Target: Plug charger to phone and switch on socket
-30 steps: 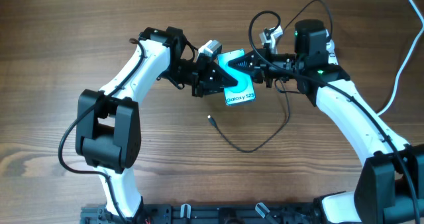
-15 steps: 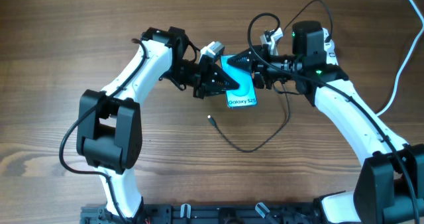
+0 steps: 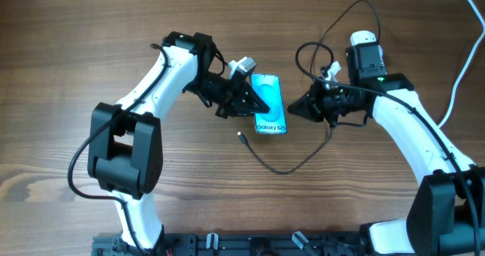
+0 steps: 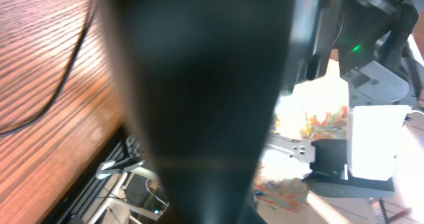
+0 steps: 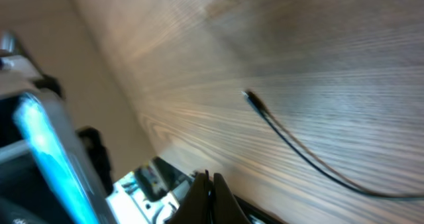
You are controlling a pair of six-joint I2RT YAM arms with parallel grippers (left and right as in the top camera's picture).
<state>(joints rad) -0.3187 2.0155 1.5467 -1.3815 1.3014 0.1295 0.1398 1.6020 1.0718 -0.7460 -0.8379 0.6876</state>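
The left gripper (image 3: pixel 248 101) is clamped on the near edge of the phone (image 3: pixel 270 108). The right gripper (image 3: pixel 295 110), fingers pressed together and empty, sits just beyond the phone's far edge. The charger (image 3: pixel 242 136) tip lies on the tabletop (image 3: pixel 68 51) below both.

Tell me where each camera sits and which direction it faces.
Overhead: above the table, facing down on the phone and the charger; the left arm and right arm show.
Left wrist: on the left arm, looking low across the table toward the right arm; a dark blur fills the middle.
Right wrist: low, facing the phone's lit edge; its shut fingertips show at the bottom.
Shared: all three show the charger's cable.
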